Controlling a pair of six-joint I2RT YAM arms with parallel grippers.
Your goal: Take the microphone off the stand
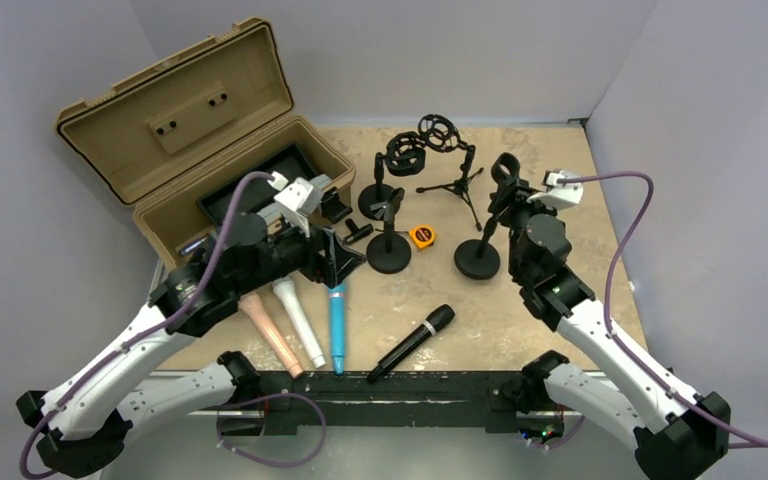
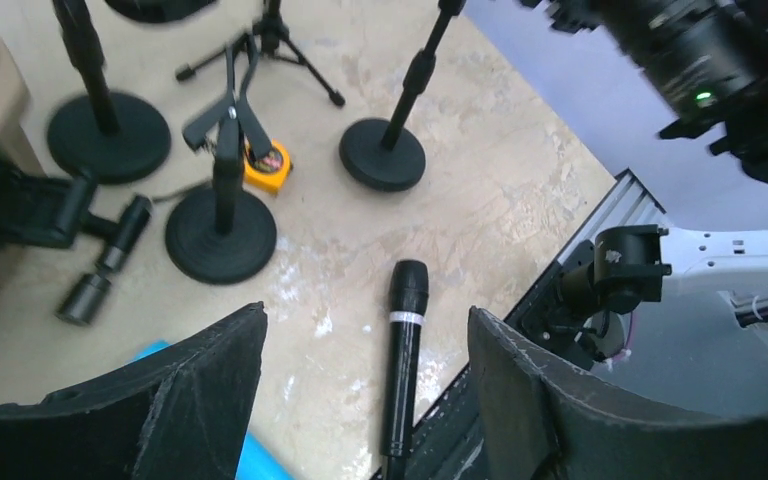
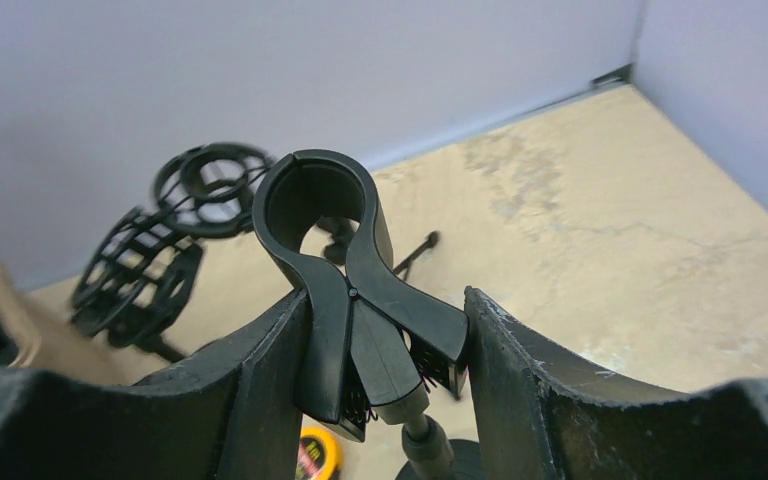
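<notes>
A black microphone (image 1: 412, 343) lies flat on the table near the front rail, also in the left wrist view (image 2: 403, 360). The round-base stand (image 1: 477, 258) stands at the right; its spring clip (image 3: 345, 270) is upright and its ring is empty. My right gripper (image 3: 385, 330) is shut on the clip's two handles, one finger against each; it sits at the top of the stand (image 1: 508, 200). My left gripper (image 2: 365, 340) is open and empty, hovering above the table left of the black microphone (image 1: 340, 262).
An open tan toolbox (image 1: 210, 130) stands at the back left. Two more round-base stands (image 1: 390, 250) (image 1: 375, 200), a tripod stand (image 1: 455, 185) and an orange tape measure (image 1: 421, 236) sit mid-table. Blue (image 1: 337, 325), white (image 1: 298, 320) and pink (image 1: 270, 330) microphones lie front left.
</notes>
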